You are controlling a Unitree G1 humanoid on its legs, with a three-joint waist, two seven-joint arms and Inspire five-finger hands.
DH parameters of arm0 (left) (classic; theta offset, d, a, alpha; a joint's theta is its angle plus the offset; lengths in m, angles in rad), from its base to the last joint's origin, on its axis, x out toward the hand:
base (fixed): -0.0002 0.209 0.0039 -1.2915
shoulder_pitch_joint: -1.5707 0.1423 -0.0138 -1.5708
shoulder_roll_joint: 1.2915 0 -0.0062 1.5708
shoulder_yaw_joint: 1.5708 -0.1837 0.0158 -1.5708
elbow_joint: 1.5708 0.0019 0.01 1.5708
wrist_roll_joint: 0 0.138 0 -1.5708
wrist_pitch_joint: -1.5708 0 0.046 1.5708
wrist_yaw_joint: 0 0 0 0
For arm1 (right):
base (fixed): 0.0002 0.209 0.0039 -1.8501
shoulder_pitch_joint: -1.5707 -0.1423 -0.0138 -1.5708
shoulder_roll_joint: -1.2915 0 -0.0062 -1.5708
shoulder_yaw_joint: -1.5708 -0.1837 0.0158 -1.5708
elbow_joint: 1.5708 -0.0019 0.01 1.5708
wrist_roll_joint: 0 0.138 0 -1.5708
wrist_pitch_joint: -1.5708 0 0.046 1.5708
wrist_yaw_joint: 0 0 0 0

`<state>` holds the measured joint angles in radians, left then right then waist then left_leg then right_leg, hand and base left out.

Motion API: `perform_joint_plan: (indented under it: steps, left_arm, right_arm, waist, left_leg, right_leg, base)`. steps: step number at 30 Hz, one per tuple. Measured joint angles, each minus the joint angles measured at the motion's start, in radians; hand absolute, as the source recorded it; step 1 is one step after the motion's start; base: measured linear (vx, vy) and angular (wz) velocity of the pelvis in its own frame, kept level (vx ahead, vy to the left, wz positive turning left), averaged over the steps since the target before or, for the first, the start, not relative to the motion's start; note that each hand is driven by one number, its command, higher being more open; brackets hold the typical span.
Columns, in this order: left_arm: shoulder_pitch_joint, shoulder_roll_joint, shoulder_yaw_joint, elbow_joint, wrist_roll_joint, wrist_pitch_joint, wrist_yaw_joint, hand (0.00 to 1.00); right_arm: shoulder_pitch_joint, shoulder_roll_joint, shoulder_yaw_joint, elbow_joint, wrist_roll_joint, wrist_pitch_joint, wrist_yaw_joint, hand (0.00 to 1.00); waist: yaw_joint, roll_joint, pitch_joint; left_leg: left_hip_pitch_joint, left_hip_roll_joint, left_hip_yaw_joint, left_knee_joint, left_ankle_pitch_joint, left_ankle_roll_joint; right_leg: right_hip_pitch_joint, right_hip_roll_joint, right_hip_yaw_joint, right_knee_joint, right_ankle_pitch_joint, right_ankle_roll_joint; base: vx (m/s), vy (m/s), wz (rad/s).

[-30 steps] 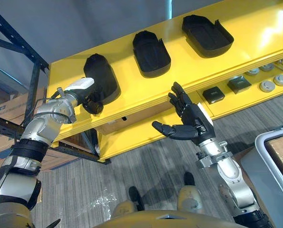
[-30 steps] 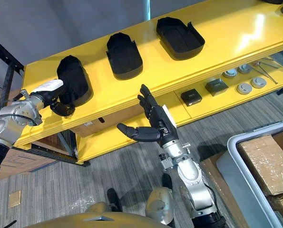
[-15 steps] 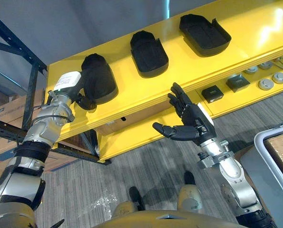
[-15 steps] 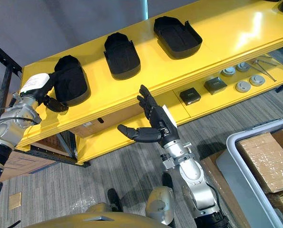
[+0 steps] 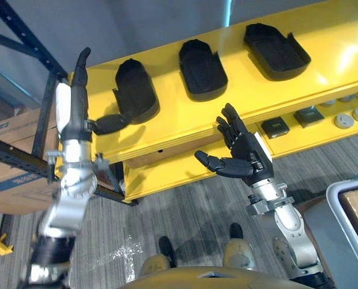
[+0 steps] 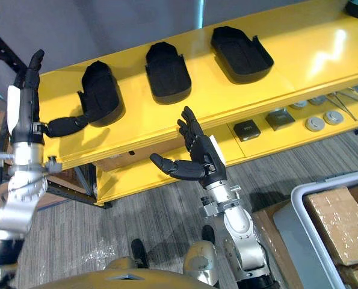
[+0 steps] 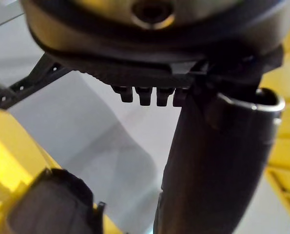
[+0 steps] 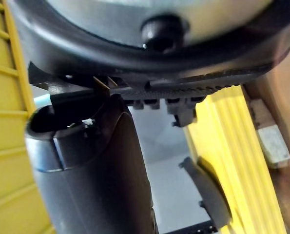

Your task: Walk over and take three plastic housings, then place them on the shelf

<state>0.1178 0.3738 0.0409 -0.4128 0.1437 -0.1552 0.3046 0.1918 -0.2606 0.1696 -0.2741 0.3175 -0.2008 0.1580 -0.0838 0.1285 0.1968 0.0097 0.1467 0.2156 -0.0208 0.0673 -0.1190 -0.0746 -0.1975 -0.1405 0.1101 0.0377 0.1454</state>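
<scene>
Head views, looking down on a yellow shelf [image 5: 185, 117] that carries three black plastic housings in a row: the left housing [image 5: 135, 90], the middle housing [image 5: 201, 69] and the right housing [image 5: 275, 51]. All three lie on the top board, apart from one another, hollow side up.

Left robot hand [image 5: 75, 111] — raised at the shelf's left end, by the dark upright of the rack [image 5: 22, 39]. Its fingers are straight and point upward, released, and nothing lies in its palm. Its thumb [image 5: 109, 124] stretches sideways toward the left housing, and the tip reaches the near lower edge of that housing; whether it touches cannot be told. In the left wrist view the same housing [image 7: 52, 204] shows past the thumb, resting on the yellow board.

Right robot hand [image 5: 246, 158] — held in front of the shelf's front edge, lower than the top board, with fingers spread, thumb out to the side and palm bare. It grasps nothing and touches nothing.

Lower shelf [image 6: 227, 147]: small dark square parts [image 6: 246, 129] and round discs [image 6: 316, 124]. At lower right, a grey bin [image 6: 299, 198] holds a cardboard box [image 6: 341, 217].
</scene>
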Motion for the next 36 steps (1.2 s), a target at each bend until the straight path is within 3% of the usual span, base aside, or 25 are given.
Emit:
perform_joint_plan:
  steps: [3,8,10,12,16,19,24,27,36]
  left_arm:
    - [0.118,-0.071,0.001,-0.061,-0.074,-0.047,-0.054,1.00]
    - [0.213,-0.133,0.004,-0.070,-0.182,-0.104,-0.125,1.00]
    - [0.219,-0.147,0.004,-0.069,-0.222,-0.106,-0.129,1.00]
    - [0.242,-0.182,0.004,-0.070,-0.338,-0.148,-0.136,1.00]
    - [0.243,-0.235,0.002,-0.070,-0.478,-0.217,-0.139,1.00]
    - [0.242,-0.248,-0.006,-0.070,-0.519,-0.243,-0.143,1.00]
    - [0.242,-0.252,-0.032,-0.070,-0.528,-0.243,-0.144,1.00]
    - [0.242,-0.252,-0.038,-0.070,-0.528,-0.243,-0.150,1.00]
    - [0.241,-0.260,-0.040,-0.070,-0.528,-0.243,-0.156,1.00]
  right_arm:
    - [-0.003,0.000,0.000,-0.001,-0.073,-0.020,0.001,1.00]
    - [-0.058,-0.019,0.064,-0.001,-0.172,-0.085,-0.051,1.00]
    - [-0.104,-0.021,0.080,-0.001,-0.213,-0.111,-0.088,1.00]
    - [-0.183,-0.022,0.089,-0.001,-0.319,-0.120,-0.151,1.00]
    - [-0.295,-0.031,0.106,0.043,-0.355,-0.117,-0.221,1.00]
    - [-0.370,-0.030,0.107,0.131,-0.424,-0.080,-0.292,1.00]
    - [-0.504,-0.005,0.077,0.356,-0.427,0.037,-0.414,1.00]
    - [-0.544,0.019,0.061,0.439,-0.411,0.077,-0.444,1.00]
    - [-0.611,0.075,0.057,0.466,-0.428,0.081,-0.536,1.00]
  waist:
    - [0.032,-0.005,-0.006]
    - [0.068,-0.025,-0.025]
    - [0.082,-0.028,-0.030]
    - [0.094,-0.030,-0.038]
    - [0.124,-0.032,-0.038]
    - [0.142,-0.036,-0.039]
    - [0.173,-0.049,-0.032]
    - [0.179,-0.059,-0.025]
    - [0.188,-0.063,-0.001]
  left_leg:
    - [-0.001,0.001,-0.023,0.002,-0.008,0.006]
    - [-0.014,0.001,-0.062,0.003,-0.013,-0.003]
    - [-0.024,0.000,-0.078,0.004,-0.011,-0.004]
    - [-0.038,0.000,-0.097,0.006,0.006,0.000]
    - [-0.042,-0.001,-0.127,0.006,0.013,-0.006]
    - [-0.051,-0.004,-0.158,0.005,0.021,-0.007]
    - [-0.069,-0.007,-0.185,-0.003,0.035,-0.006]
    - [-0.070,-0.008,-0.193,-0.017,0.045,-0.006]
    - [-0.062,-0.010,-0.191,-0.024,0.050,-0.007]
  right_leg:
    - [0.028,0.000,-0.029,-0.022,-0.005,0.001]
    - [0.053,0.000,-0.071,-0.044,-0.004,0.003]
    - [0.054,0.000,-0.082,-0.044,-0.004,0.002]
    - [0.058,-0.001,-0.103,-0.046,0.002,-0.001]
    - [0.075,0.000,-0.130,-0.046,0.004,0.001]
    - [0.091,0.000,-0.163,-0.053,0.001,-0.002]
    - [0.095,0.000,-0.192,-0.059,0.001,-0.002]
    - [0.095,0.000,-0.202,-0.059,0.001,-0.002]
    - [0.093,-0.005,-0.202,-0.047,-0.007,-0.010]
  base:
    - [-0.04,-0.003,0.23]
    - [-0.03,0.002,0.23]
    - [0.00,-0.001,0.23]
    - [0.02,-0.005,0.22]
    - [0.03,-0.009,0.21]
    - [0.01,-0.012,0.30]
    - [-0.01,-0.003,0.19]
    - [-0.02,-0.001,0.10]
    - [-0.01,-0.001,0.01]
